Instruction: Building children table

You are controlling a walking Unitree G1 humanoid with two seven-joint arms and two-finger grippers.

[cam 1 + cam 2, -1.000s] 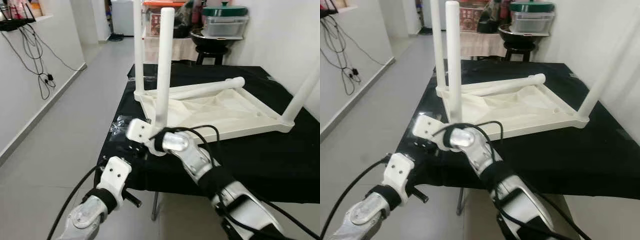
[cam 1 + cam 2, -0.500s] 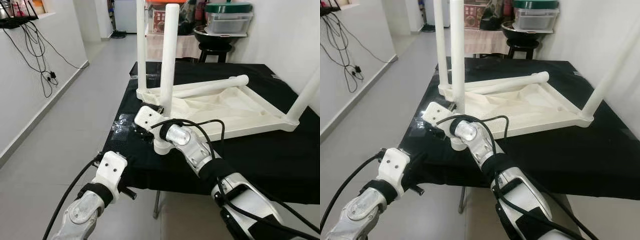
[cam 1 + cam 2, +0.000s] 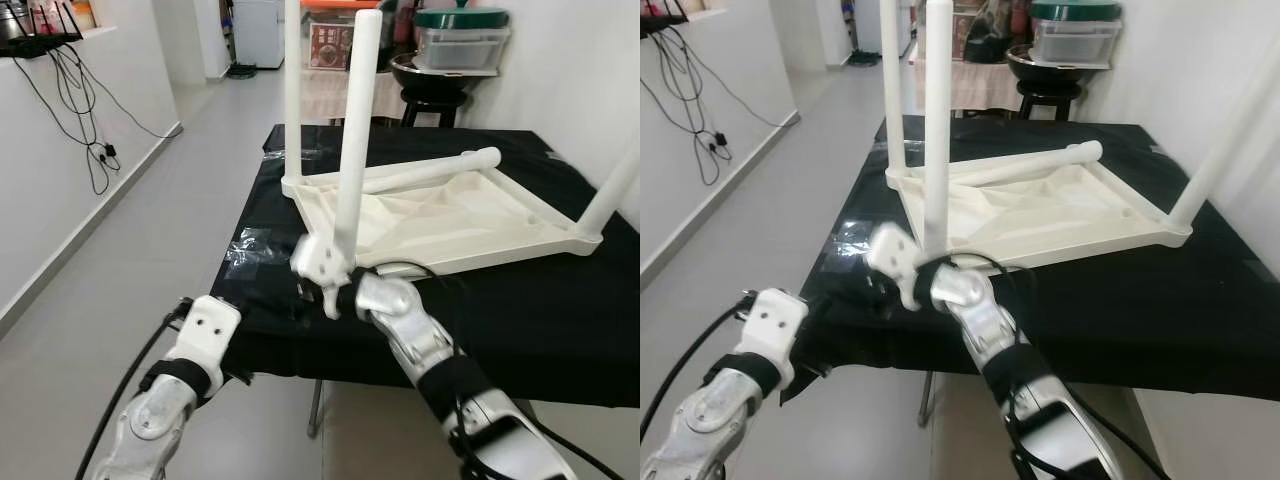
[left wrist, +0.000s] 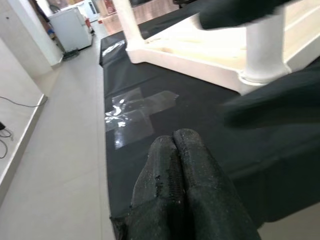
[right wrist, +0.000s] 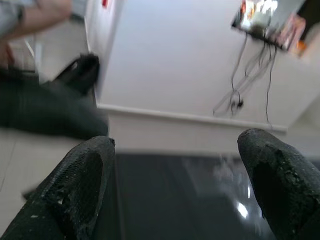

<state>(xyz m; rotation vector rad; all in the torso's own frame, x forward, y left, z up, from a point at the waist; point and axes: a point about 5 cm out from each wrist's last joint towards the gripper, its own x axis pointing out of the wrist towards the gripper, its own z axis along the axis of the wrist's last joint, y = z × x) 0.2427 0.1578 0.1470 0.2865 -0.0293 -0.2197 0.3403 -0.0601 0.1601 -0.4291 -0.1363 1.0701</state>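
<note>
- Right gripper (image 5: 175, 185): fingers spread apart, beside the white leg (image 3: 352, 150) at the upturned table's (image 3: 450, 225) 7 o'clock corner.
- Left gripper (image 4: 177, 165): fingers pressed together, at the black cloth's (image 3: 560, 310) edge.

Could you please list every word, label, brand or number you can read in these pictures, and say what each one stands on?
No text can be read anywhere.
Red box on the far table behind the upturned white children's table: it carries a printed picture and marks, too small and blurred to read.
Items on the wall shelf: coloured packaging, lettering not legible.
Clear tape patch on the black cloth: no print visible.
</note>
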